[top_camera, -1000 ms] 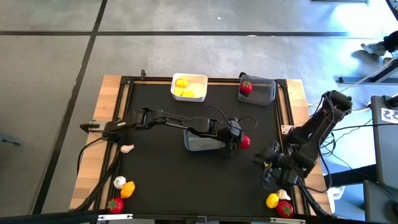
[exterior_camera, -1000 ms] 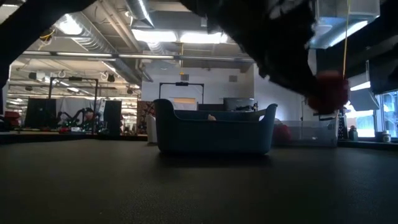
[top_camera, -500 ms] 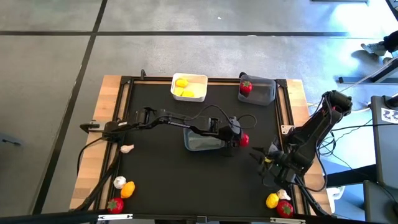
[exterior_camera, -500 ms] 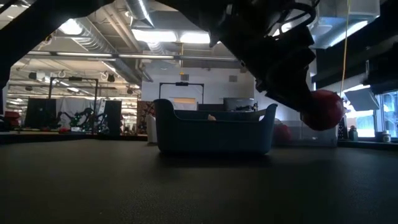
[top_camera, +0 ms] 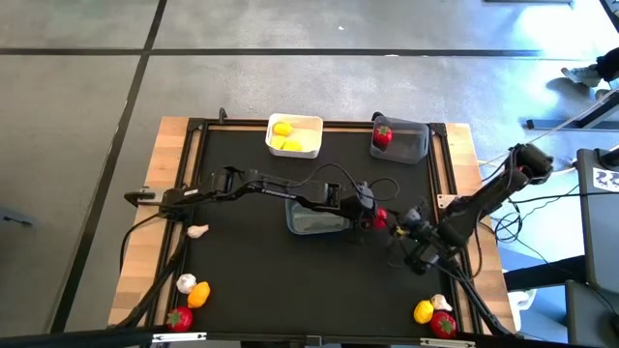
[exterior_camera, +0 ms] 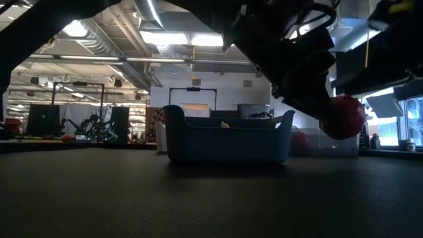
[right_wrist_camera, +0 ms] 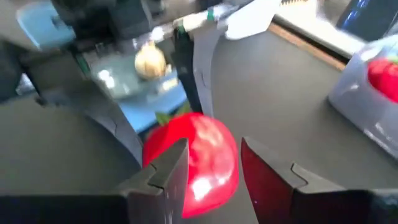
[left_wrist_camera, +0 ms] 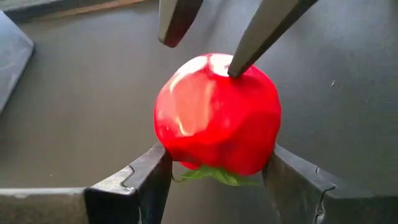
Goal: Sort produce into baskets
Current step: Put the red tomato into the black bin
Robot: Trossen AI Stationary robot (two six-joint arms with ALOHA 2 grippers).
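my left tool [top_camera: 375, 218] stays clamped on the red tomato [top_camera: 379, 218], just right of the blue-grey basket [top_camera: 314, 220]. my right tool [top_camera: 404, 223] has swung in, fingers apart around it: a handover looks likely.

No readable text — none anywhere.

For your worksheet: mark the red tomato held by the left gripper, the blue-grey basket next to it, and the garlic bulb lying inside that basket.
red tomato [left_wrist_camera: 217, 115]: left wrist view, middle of its glossy skin.
blue-grey basket [exterior_camera: 228, 145]: low view, its front wall.
garlic bulb [right_wrist_camera: 150, 61]: right wrist view, its rounded body.
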